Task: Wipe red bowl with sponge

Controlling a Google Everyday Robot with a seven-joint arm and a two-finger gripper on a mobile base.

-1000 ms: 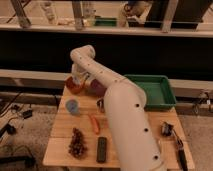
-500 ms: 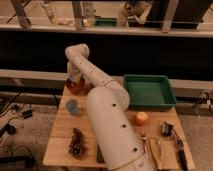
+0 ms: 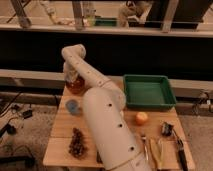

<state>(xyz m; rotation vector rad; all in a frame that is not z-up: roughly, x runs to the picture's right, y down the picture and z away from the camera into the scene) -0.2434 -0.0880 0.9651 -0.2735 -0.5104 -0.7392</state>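
tabletop [image 3: 62, 125]: pale wood planks, matt, unvarnished look. round red-orange bowl [image 3: 77, 87]: smooth with a slight sheen; plastic or glazed, cannot tell which. rectangular green tray [image 3: 150, 105]: smooth moulded plastic, semi-matt. white robot arm [image 3: 107, 125]: hard smooth shell, satin finish, dotted with small dark holes. gripper [image 3: 71, 79] sits at the tabletop's far-left corner, down at the bowl; its material is not discernible. round orange fruit [image 3: 142, 118]: matt skin. dark brown clump [image 3: 76, 141]: rough, knobbly. small blue round cup [image 3: 73, 106]: smooth, matt.

The gripper [image 3: 73, 78] is hanging just over the red bowl [image 3: 77, 88] at the wooden table's [image 3: 61, 131] far left corner, a green tray [image 3: 149, 92] sitting further right.
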